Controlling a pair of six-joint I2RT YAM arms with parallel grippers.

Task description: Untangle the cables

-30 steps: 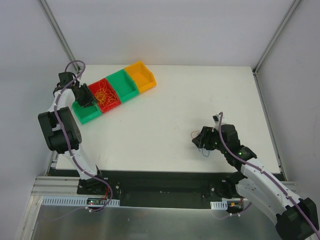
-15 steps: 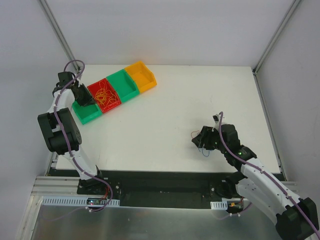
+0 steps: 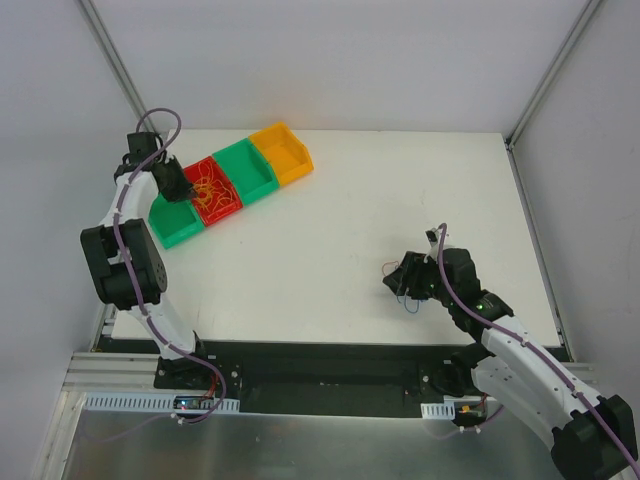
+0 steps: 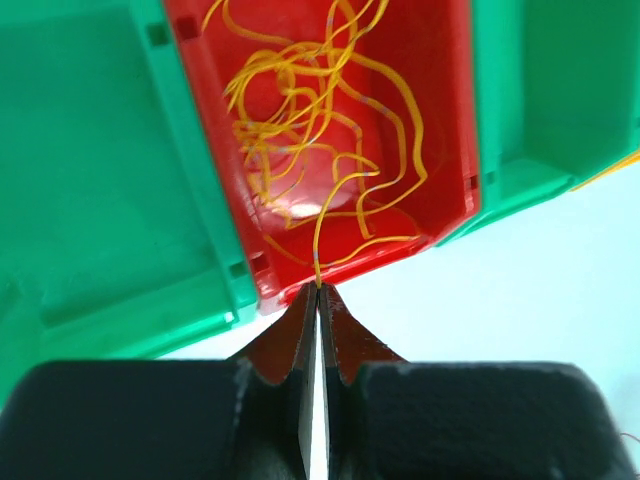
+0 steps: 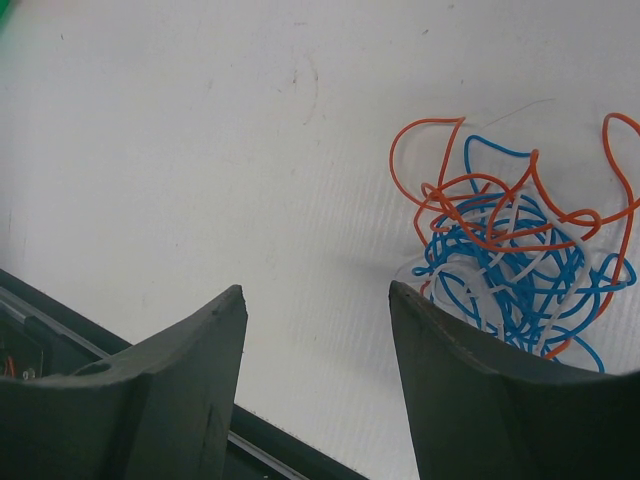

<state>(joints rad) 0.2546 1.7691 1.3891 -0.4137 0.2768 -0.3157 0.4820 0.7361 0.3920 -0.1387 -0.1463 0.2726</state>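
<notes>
Yellow cables (image 4: 300,140): a loose heap of hair-thin yellow strands, curling over the floor of the red bin (image 4: 448,120).
Yellow strand (image 4: 318,250): one strand leaves the heap, runs to the bin's rim nearest the wrist camera, and ends between the pincer tips.
Mixed clump (image 5: 510,265): blue, orange and whitish strands knotted together, lying flat on the worktop (image 5: 180,120), well apart from the bins.
Left pincer (image 4: 318,297): pressed together on the yellow strand, tips at the red bin's rim; in the top view it sits at that bin's left end.
Right pincer (image 5: 316,292): fingers spread wide, nothing between them. It is low over the worktop, with the mixed clump just beside its right finger and partly hidden behind it.
Bins: four in a slanted row at the far left of the worktop. A green bin (image 4: 90,150) touches one side of the red bin and a second green bin (image 4: 545,90) touches the other, with an orange bin (image 3: 283,152) at the far end.
</notes>
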